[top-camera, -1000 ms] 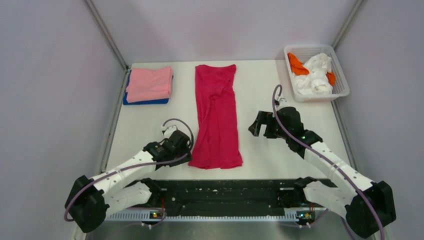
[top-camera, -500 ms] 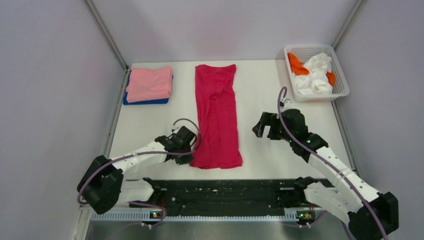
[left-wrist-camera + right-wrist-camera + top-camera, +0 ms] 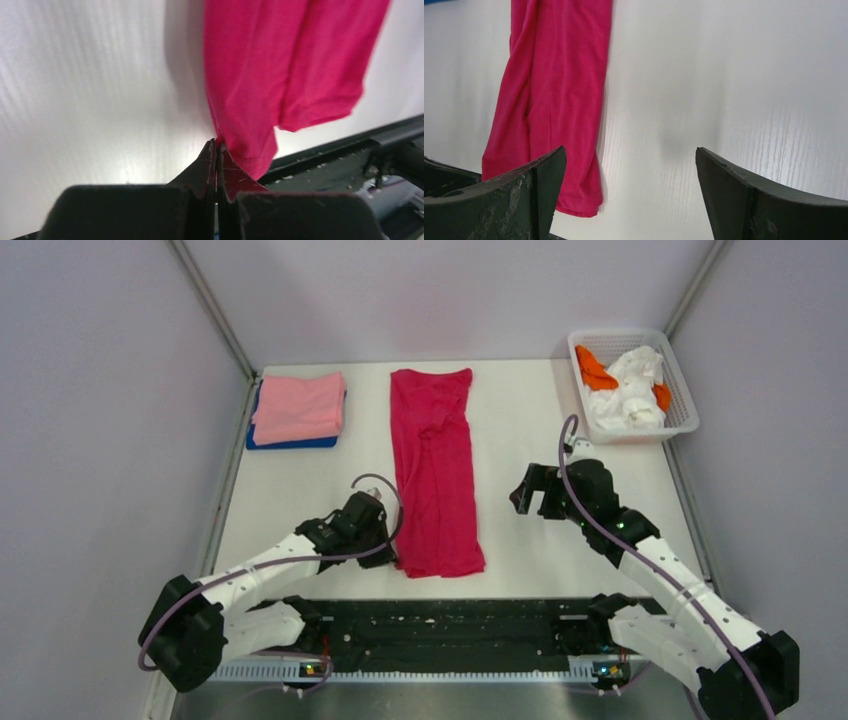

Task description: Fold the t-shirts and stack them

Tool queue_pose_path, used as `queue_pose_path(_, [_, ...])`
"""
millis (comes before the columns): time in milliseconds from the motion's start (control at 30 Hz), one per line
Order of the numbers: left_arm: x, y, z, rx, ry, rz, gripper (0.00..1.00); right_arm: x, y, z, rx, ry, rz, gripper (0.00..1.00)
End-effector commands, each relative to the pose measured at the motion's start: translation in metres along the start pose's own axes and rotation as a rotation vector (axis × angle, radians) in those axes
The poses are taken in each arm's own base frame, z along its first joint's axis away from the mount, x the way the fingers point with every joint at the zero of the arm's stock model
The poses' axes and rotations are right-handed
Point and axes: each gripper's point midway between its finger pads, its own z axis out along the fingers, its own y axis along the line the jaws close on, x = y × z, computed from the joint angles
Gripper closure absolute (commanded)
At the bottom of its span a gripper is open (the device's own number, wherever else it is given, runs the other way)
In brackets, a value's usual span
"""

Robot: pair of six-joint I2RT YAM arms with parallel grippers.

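top external view: a crimson-red t-shirt (image 3: pixel 433 470) lies as a long narrow strip down the middle of the white desk (image 3: pixel 520 430), running from the far edge toward the arms. the left gripper (image 3: pixel 387 556) is at the strip's near left corner. in the left wrist view its two fingers are pressed flat together, with the hem corner of that shirt pinched between their tips. the cloth beside the pinch rises off the desk a little, while the rest lies flat.

the right gripper (image 3: pixel 530 495) hovers off the strip's right edge, about halfway along it, and touches nothing. in the right wrist view its jaws are spread wide, with bare desk between them and the shirt off to the left.

at the far left corner a folded pink t-shirt (image 3: pixel 298 407) sits on top of a folded blue t-shirt (image 3: pixel 292 443), whose edge shows along the near and left sides. a white basket (image 3: pixel 684 392) at the far right corner holds crumpled white and orange cloths (image 3: pixel 628 390), well apart from both grippers.
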Motion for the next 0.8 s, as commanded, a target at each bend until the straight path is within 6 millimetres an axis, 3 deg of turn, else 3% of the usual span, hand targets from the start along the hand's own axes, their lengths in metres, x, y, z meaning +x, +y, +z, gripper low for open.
queue_pose_path(0, [-0.009, -0.036, -0.010, 0.161, -0.027, 0.024, 1.00, -0.010, 0.003, -0.006, -0.006, -0.038, -0.016, 0.01])
queue_pose_path(100, [-0.012, -0.045, -0.009, 0.179, -0.017, 0.039, 1.00, -0.010, 0.004, -0.007, -0.008, -0.044, -0.015, 0.01])
queue_pose_path(400, [-0.018, -0.099, -0.005, 0.253, 0.026, 0.153, 1.00, -0.010, 0.002, -0.011, -0.005, -0.048, -0.023, 0.01])
queue_pose_path(600, [-0.013, -0.100, 0.009, 0.166, 0.093, 0.211, 1.00, -0.009, 0.000, -0.011, 0.000, -0.046, -0.026, 0.01])
queue_pose_path(767, [0.000, -0.095, 0.014, 0.105, 0.191, 0.277, 0.64, -0.007, 0.000, -0.012, 0.001, -0.038, -0.029, 0.01])
